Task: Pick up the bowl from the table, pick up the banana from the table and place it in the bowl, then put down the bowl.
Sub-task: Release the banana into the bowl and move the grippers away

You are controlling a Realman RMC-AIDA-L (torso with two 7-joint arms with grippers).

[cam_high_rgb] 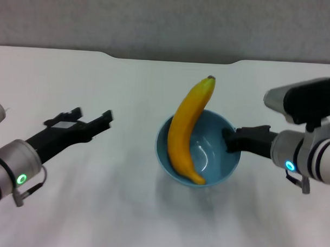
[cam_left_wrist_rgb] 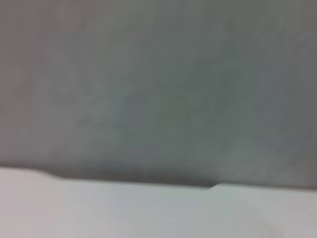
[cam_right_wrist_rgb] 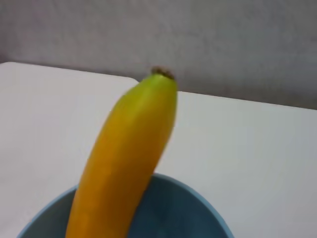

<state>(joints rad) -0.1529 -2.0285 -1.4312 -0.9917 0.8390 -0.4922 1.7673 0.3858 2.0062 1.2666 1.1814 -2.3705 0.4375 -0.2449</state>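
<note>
Resting in bowl (cam_high_rgb: 220, 171) — banana (cam_high_rgb: 187, 129), seemingly beside right claw (cam_high_rgb: 232, 141)

One banana (cam_high_rgb: 187, 132), one bowl (cam_high_rgb: 220, 163)

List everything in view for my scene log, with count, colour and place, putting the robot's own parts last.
Curved yellow-orange banana: one, yellow-orange with a dark stem tip, lying in the bowl with its stem end sticking out over the far rim.
Round light-blue bowl: one, light blue with a glossy inside, mid-table, slightly to the robot's right.
Flat white tabletop: one, white, across the whole scene, with a shallow cut-out along the far edge.
Grey wall: one, grey, behind the table.
Left end effector: one, black, fingers apart, off to the bowl's left and holding nothing.
Right end effector: one, black, at the bowl's right rim, gripping it.
</note>
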